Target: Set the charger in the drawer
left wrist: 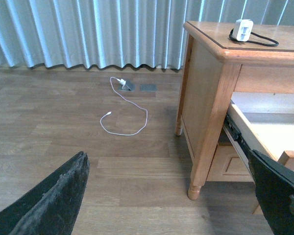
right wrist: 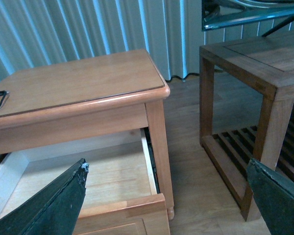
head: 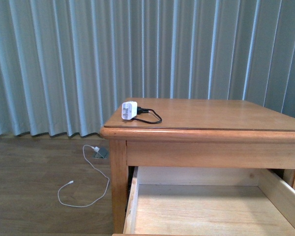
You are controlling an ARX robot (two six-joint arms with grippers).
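Observation:
The charger [head: 129, 110], a small white cube with a short black looped cable, lies on the cabinet top near its front left corner; it also shows in the left wrist view [left wrist: 243, 30]. The drawer [head: 132, 201] is pulled open below the top, pale wood inside and empty; it shows in the right wrist view [right wrist: 147, 161] and the left wrist view [left wrist: 242, 128]. My left gripper [left wrist: 171, 196] is open, over the floor left of the cabinet. My right gripper [right wrist: 166, 196] is open, above the drawer's right front corner. Neither holds anything.
A long thin white cable [head: 86, 189] lies on the wood floor left of the cabinet, plugged into a floor socket [head: 101, 153]. A dark wooden side table [right wrist: 255, 68] with a slatted shelf stands right of the cabinet. Grey curtains [head: 137, 49] hang behind.

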